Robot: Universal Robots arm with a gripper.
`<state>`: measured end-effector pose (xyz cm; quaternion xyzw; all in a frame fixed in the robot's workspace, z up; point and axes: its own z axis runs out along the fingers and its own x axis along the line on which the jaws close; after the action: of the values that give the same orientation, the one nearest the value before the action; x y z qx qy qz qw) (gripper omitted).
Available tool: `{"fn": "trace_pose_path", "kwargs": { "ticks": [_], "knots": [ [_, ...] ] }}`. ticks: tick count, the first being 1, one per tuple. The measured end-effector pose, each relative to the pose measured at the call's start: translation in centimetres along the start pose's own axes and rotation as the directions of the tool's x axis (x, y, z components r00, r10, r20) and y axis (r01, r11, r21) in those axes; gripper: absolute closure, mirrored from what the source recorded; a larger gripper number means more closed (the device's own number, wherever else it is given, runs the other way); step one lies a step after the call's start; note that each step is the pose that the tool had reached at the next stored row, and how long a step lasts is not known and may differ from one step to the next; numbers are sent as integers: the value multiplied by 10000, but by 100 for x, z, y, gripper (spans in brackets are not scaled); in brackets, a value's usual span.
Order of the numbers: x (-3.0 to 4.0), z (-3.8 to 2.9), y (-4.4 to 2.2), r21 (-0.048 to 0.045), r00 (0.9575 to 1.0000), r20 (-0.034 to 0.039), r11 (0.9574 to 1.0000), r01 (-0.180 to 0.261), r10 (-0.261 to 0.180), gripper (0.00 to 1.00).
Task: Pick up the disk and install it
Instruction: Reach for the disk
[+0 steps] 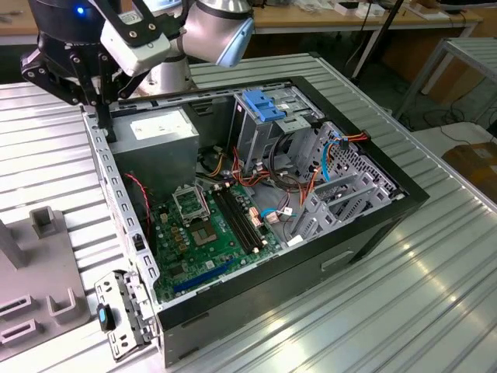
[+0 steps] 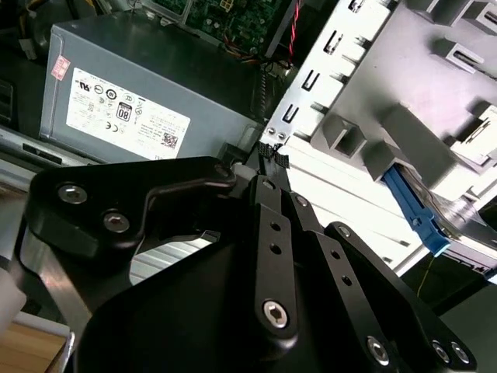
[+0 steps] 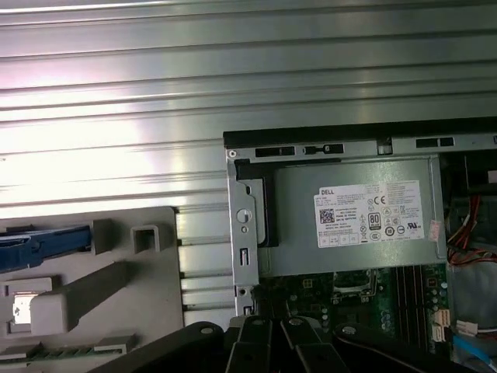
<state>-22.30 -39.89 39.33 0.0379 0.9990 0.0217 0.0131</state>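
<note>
**Desk:** Where is the disk (image 2: 419, 214)?

**Photographer:** It sits in the grey fixture (image 2: 404, 85) on the ribbed metal table (image 1: 435, 272), outside the open computer case (image 1: 365, 233). In the second wrist view, one light-blue rail and a strip of silver body show at a slot. In the first wrist view the blue rail (image 3: 39, 245) runs off the picture's edge, so most of the drive is cut off.

**Desk:** And the arm?

**Photographer:** The arm (image 1: 221, 27) comes in at the exterior view's upper left with its wrist bent down. The gripper (image 1: 105, 105) hangs over the case's far corner, just beside the power supply (image 1: 159, 132) and well apart from the disk. In the second wrist view the black fingertips (image 2: 272, 153) meet, clenched on nothing.

**Desk:** The count?

**Photographer:** One disk, one arm, one gripper and one case. There is one power supply with one white label (image 2: 124, 109), and one blue drive latch (image 1: 268, 105) inside the case. The wiring below the latch is too tangled to count.
</note>
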Motion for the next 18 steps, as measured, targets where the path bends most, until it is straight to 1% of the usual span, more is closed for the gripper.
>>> {"fn": "trace_pose_path", "kwargs": {
  "ticks": [6,10,11,13,18],
  "knots": [
    [73,-2,-6,1,10000,0,10000,1,-1,89],
    [168,-5,-13,0,10000,1,10000,0,0,89],
    [219,-6,-16,0,10000,1,10000,-1,1,89],
    [339,-7,4,-1,10000,1,10000,2,-2,89],
    [466,-9,64,0,10000,0,10000,2,-2,89]
  ]
}}
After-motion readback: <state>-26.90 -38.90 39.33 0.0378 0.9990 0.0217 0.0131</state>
